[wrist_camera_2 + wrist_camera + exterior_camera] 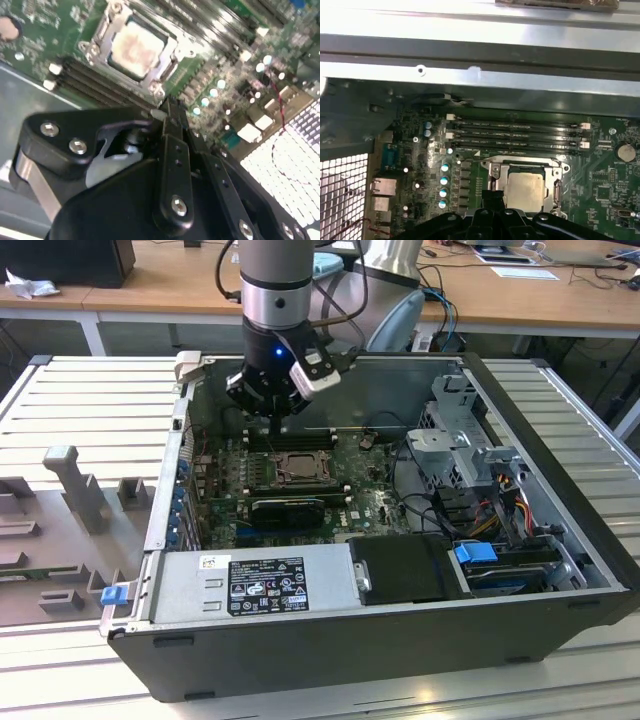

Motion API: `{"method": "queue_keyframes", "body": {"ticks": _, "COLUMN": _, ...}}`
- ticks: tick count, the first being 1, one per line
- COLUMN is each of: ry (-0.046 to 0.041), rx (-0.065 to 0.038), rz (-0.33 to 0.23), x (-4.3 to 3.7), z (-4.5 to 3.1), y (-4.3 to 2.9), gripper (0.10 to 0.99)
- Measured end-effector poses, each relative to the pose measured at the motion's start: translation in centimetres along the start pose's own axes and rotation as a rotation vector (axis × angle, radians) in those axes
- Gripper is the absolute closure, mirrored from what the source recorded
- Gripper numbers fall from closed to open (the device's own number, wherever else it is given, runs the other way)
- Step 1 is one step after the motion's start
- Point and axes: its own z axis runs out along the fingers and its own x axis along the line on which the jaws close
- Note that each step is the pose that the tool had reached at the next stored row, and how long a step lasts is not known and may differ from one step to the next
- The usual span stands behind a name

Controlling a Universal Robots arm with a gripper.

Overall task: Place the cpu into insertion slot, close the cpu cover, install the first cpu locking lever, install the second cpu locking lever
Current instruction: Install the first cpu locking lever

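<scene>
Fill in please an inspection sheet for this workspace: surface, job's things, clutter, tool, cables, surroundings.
Surface: ribbed grey metal table carrying the open black computer case.
Job's things: pale silver-beige square cpu lies in the dark metal-rimmed insertion slot; thin silver cpu cover frames it.
Clutter: grey plastic fixtures at the exterior view's left.
Tool: black tool hangs above the socket's edge, holding nothing.
Cables: red, yellow and black wires near the drive cage.
Surroundings: wooden desks behind.

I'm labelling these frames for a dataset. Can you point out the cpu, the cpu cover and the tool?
cpu (524, 189): first wrist view, middle of its pale top.
cpu cover (164, 42): second wrist view, the silver frame's side strip.
tool (172, 112): second wrist view, at the black fingertips.
</scene>
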Motion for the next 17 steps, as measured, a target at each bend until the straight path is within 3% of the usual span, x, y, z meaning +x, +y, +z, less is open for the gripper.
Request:
{"method": "queue_keyframes", "body": {"ticks": 8, "ry": 0.0002, "rx": -0.001, "rz": 0.000, "x": 0.45, "z": 0.03, "y": 0.02, "gripper": 0.980}}
{"method": "queue_keyframes", "body": {"ticks": 17, "ry": -0.0005, "rx": -0.004, "rz": 0.000, "x": 2.66, "z": 0.15, "y": 0.16, "gripper": 0.980}}
